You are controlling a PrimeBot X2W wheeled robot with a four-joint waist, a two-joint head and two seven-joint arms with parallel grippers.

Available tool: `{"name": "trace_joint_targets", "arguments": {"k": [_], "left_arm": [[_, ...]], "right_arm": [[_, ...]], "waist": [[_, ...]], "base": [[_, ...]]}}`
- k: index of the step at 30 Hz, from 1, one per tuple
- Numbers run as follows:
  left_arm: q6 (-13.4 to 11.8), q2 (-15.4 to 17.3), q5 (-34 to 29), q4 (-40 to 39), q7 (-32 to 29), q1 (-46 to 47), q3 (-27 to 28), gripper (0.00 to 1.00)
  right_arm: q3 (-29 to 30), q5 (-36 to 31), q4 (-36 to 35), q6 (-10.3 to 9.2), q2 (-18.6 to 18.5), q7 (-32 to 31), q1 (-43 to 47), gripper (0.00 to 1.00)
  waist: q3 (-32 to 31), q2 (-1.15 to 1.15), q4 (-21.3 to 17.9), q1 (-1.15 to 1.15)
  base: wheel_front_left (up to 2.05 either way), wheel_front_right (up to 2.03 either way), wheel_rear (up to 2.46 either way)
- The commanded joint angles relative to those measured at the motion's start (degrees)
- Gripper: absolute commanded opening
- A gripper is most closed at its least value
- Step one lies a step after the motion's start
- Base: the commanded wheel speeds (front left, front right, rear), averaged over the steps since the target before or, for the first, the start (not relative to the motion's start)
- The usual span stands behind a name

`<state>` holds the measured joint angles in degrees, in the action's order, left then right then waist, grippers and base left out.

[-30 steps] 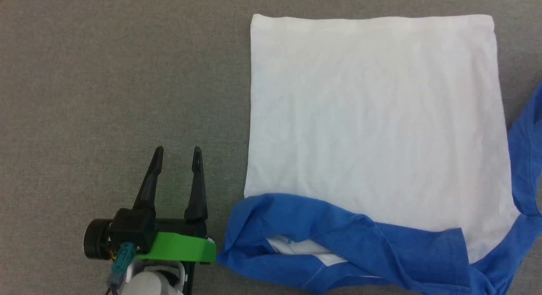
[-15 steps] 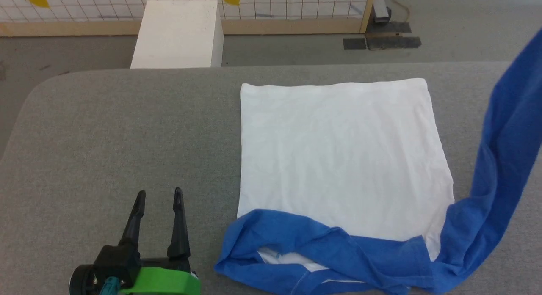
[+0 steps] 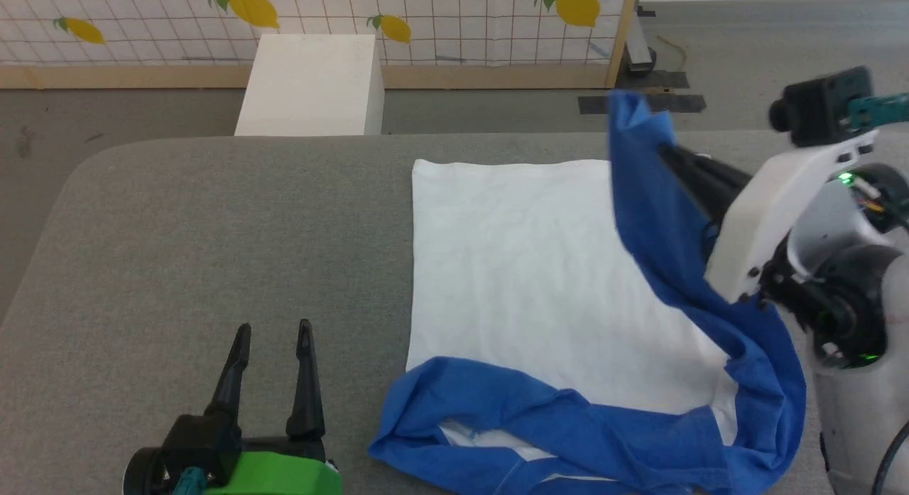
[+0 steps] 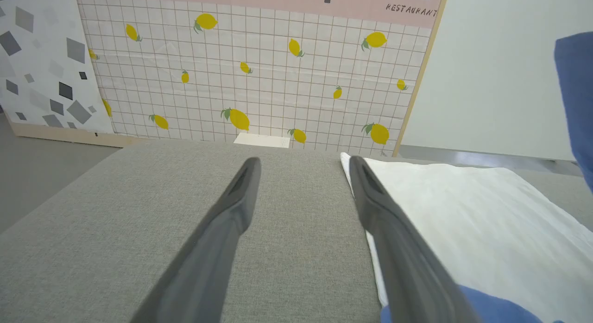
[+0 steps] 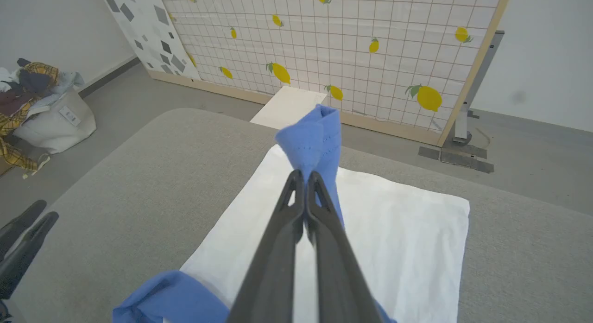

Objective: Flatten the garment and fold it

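Right gripper point(image 5: 302, 174): jaws pressed together and pinched on the blue sleeve point(image 5: 315, 137) of the garment point(image 3: 525, 268). The sleeve end is bunched above the fingertips and held raised over the white body. In the head view those fingertips show against the lifted blue cloth; the closure is read from the right wrist view.

Left gripper point(image 3: 274, 328): fingers spread apart with nothing between them, placed left of the garment's near left corner and apart from it. There is no contact with the surface below. Its body is cut off by the lower edge of the head view.

The garment is laid on the grey padded table point(image 3: 199, 232), right of centre. The white body is spread flat, with the far hem straight. The blue shoulders are heaped in folds along the near edge. The collar cannot be made out, and the nearest edge is cut off by the frame. A blue band runs from that heap up the right side to the raised sleeve.

Supplied by the head view: a white box point(image 3: 309, 83) on the floor beyond the table, before a lemon-printed grid panel point(image 3: 426, 12).

Supplied by the right wrist view: a pale bag point(image 5: 51, 123) heaped with mixed clothes, on the floor at far left.
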<state>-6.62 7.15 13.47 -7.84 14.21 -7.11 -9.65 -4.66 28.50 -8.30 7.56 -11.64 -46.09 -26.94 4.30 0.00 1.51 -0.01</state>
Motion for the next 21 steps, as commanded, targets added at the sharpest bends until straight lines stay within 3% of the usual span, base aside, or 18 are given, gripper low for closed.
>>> {"name": "trace_joint_targets", "arguments": {"k": [1,14,21], "left_arm": [[-0.1,0.1,0.5,0.2,0.0,-0.7,0.0,1.00],[0.1,-0.2,1.2,1.6,0.1,-1.0,-1.0,1.00],[0.3,-0.5,1.6,2.7,0.3,-0.9,-1.6,1.00]], "right_arm": [[-1.8,0.3,0.5,-0.08,0.4,0.5,1.4,0.00],[-15.3,2.9,7.8,-0.08,2.1,3.4,8.6,0.00],[-19.6,4.2,16.1,-0.08,5.2,8.7,12.5,0.00]], "waist": [[-0.3,0.00,1.4,0.01],[-0.7,0.00,7.0,0.01],[-1.3,0.00,8.0,0.01]], "base": [[0.00,0.00,0.00],[0.00,0.00,0.00],[0.00,0.00,0.00]]}}
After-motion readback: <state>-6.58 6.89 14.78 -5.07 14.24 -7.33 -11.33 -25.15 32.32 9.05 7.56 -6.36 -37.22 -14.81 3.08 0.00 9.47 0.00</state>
